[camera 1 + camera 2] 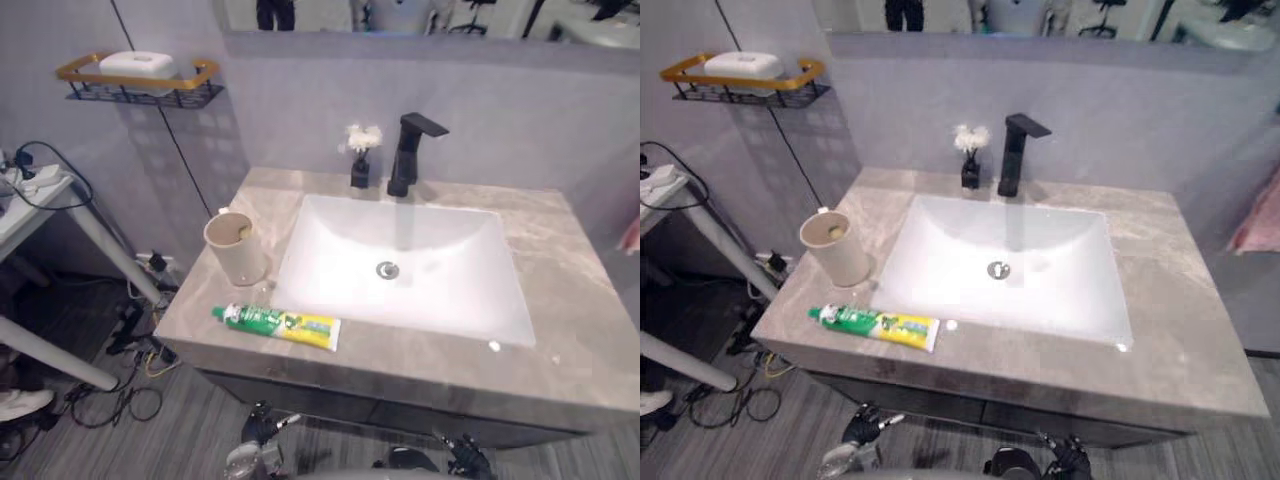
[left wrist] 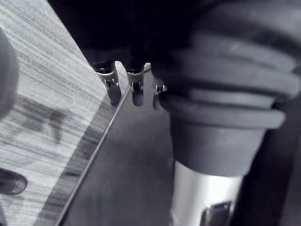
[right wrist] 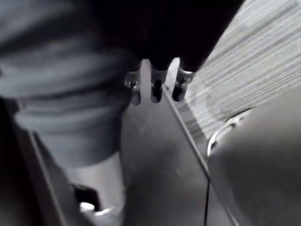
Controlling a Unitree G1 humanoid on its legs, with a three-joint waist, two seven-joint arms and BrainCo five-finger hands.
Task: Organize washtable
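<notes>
Nearest, left hand (image 1: 864, 426), right hand (image 1: 1070, 458), both loose-fingered and empty, one toothpaste tube (image 1: 875, 325), one cup (image 1: 835, 248), one faucet (image 1: 1015, 150)

I find the counter (image 1: 585, 310) open at frame right. Cup (image 1: 235, 247) and toothpaste tube (image 1: 277, 324) obstruct the left; tap (image 1: 409, 153) and flower vase (image 1: 361, 156) stand top centre.

You are holding both arms down, hands low and well apart. The left hand (image 1: 257, 432) is hanging at the lower left of the head views, and the right hand (image 1: 467, 460) is hanging at the lower right. In the left wrist view, its fingers (image 2: 114, 92) are pointing away in a relaxed row beside the left wrist cover (image 2: 225, 80), gripping nothing. The right hand's fingers (image 3: 156, 89) are resting the same way beside the right wrist cover (image 3: 61, 89), also holding nothing.
</notes>
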